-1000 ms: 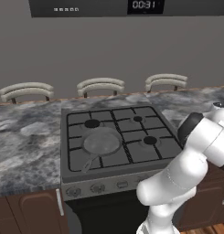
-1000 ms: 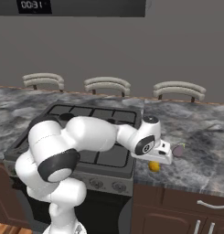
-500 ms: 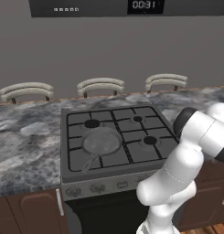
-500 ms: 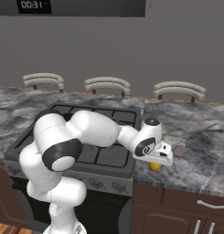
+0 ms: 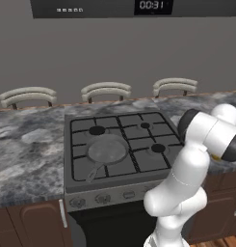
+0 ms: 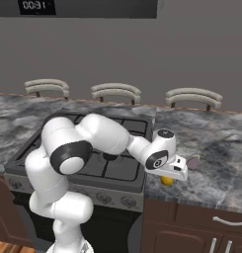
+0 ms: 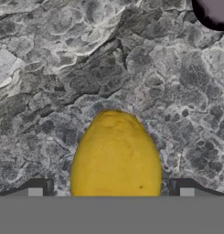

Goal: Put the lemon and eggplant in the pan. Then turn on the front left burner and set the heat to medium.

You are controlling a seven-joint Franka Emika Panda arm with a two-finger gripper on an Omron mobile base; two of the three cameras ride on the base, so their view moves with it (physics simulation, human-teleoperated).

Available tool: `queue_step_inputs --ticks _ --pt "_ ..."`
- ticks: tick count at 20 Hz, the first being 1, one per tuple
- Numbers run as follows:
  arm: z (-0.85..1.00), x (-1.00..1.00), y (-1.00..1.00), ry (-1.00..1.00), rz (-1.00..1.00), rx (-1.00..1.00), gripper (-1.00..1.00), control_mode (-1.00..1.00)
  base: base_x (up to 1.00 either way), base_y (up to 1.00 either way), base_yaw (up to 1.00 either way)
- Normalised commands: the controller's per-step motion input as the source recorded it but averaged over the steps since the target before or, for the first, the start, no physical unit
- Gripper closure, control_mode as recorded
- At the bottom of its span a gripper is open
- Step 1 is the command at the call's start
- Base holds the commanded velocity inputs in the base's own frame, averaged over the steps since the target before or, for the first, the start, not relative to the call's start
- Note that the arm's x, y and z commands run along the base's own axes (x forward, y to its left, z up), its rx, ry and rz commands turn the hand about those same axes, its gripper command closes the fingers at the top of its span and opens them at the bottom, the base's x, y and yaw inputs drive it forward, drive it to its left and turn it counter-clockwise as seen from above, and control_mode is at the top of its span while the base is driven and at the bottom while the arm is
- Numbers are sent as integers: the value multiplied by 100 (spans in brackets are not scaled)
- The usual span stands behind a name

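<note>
Hand view showed the lemon (image 7: 115,155) centred between the spread fingertips (image 7: 36,190) of the gripper (image 7: 111,192), long axis pointing away from them.

grey marbled counter (image 7: 49,68), lemon (image 7: 115,153) and eggplant (image 7: 213,13) lying on it

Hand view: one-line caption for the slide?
Gripper open over the lemon on the marble counter, fingertips either side; eggplant at the corner.

Bare counter (image 7: 63,68) rings the lemon (image 7: 115,155) (eggplant (image 7: 214,11) well apart).
</note>
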Motion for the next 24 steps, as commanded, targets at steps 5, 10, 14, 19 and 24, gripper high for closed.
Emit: queue_step_inputs --ticks 5,10,14,19,24 --pt "-9 3 -3 0 -1 0 -100 -100 0 0 0" --pt "-4 1 0 2 -3 0 100 -100 0 0 0" --pt "-16 0 0 6 -4 0 100 -100 0 0 0" --pt "-7 -2 0 -7 -2 0 100 -100 0 0 0" --pt "37 -21 0 -32 0 2 100 -100 0 0 0"
